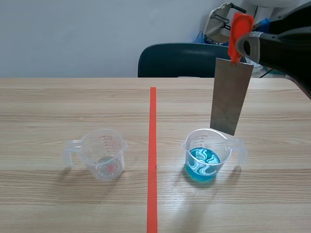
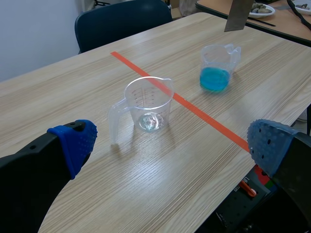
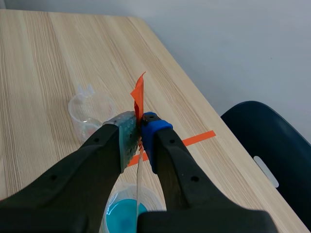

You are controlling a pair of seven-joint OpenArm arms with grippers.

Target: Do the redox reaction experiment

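Wooden table [image 1: 73,107]; right fingers [image 3: 153,127] pinch metal strip [image 1: 231,97] — over blue cup [image 1: 206,156].

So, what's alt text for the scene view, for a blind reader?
The right gripper holds a flat grey metal sheet by its orange-red tab, hanging over a clear plastic measuring cup of blue liquid. A second clear plastic cup stands across the orange-red tape line on the wooden table.

No legible text (graduation marks on the measuring cup [image 1: 103,155] too faint)
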